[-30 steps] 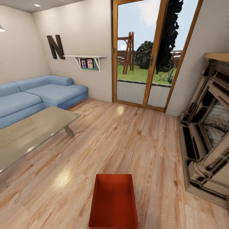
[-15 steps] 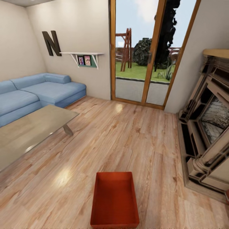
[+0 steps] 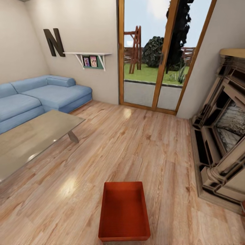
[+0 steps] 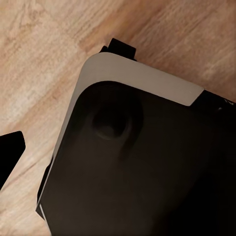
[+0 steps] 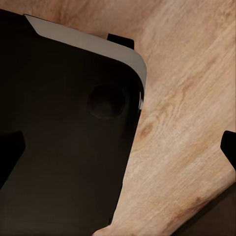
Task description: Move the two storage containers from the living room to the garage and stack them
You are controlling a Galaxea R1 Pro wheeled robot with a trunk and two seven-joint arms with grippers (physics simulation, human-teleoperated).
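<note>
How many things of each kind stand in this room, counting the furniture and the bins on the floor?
Orange-red bin: 2
Blue corner sofa: 1
Glass table: 1
Fireplace: 1
Wall shelf: 1
Total: 6

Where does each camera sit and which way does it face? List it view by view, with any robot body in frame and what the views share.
Head view: high on the robot, facing forward and down at a storage container, sofa and fireplace.
Left wrist view: by the left gripper, facing down at the robot's dark base.
Right wrist view: likewise facing down; the base shows here too.
Shared: the wood floor in all three.
</note>
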